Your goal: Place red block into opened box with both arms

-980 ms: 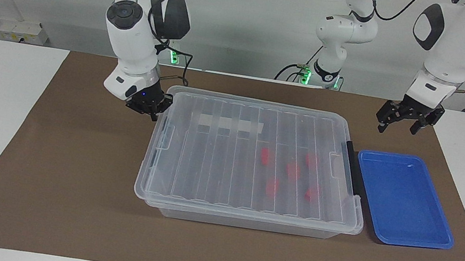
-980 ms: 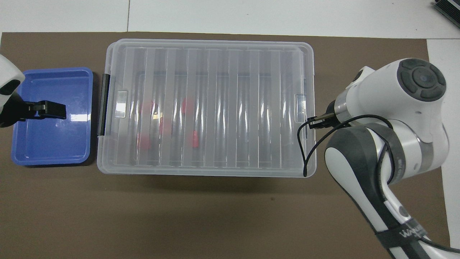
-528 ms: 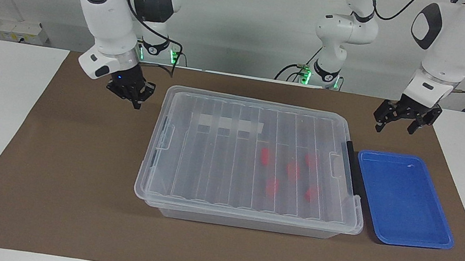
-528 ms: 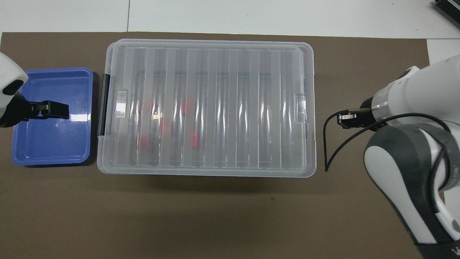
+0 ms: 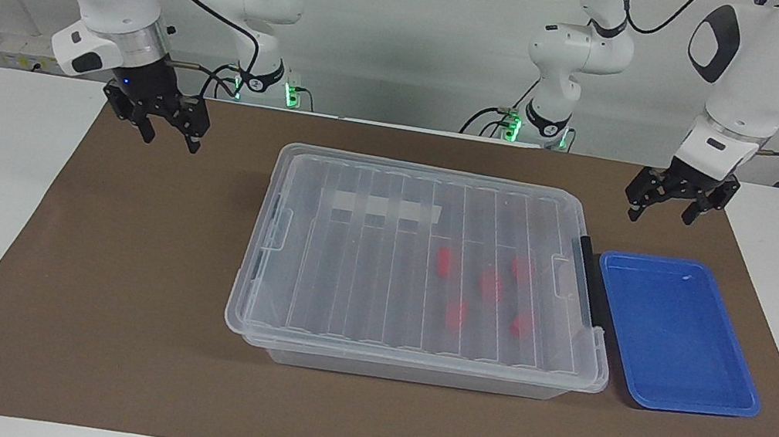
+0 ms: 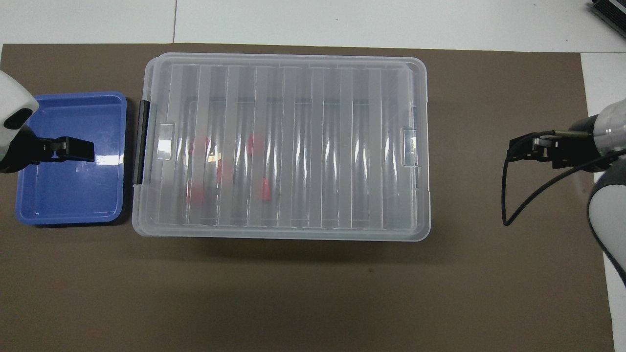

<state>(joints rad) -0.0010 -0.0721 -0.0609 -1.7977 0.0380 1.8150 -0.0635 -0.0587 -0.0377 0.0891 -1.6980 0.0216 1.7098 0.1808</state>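
Note:
The box (image 5: 349,275) (image 6: 342,146) is a large clear bin in the middle of the mat, with its ribbed lid lying shut on it. Several red blocks (image 5: 492,286) (image 6: 264,189) show through the lid, inside the box toward the left arm's end. My right gripper (image 5: 170,135) (image 6: 525,148) hangs open and empty over the bare mat, off the box's end toward the right arm's end of the table. My left gripper (image 5: 663,211) (image 6: 73,149) waits open and empty, raised over the blue tray.
A blue tray (image 5: 676,334) (image 6: 68,195) lies beside the box toward the left arm's end, with nothing in it. A black bar (image 5: 587,281) runs along the box's end next to the tray. A brown mat (image 5: 113,284) covers the white table.
My right gripper has drawn away from the box's end, risen toward the right arm's end of the table, and gone from shut to open. The left gripper has barely moved.

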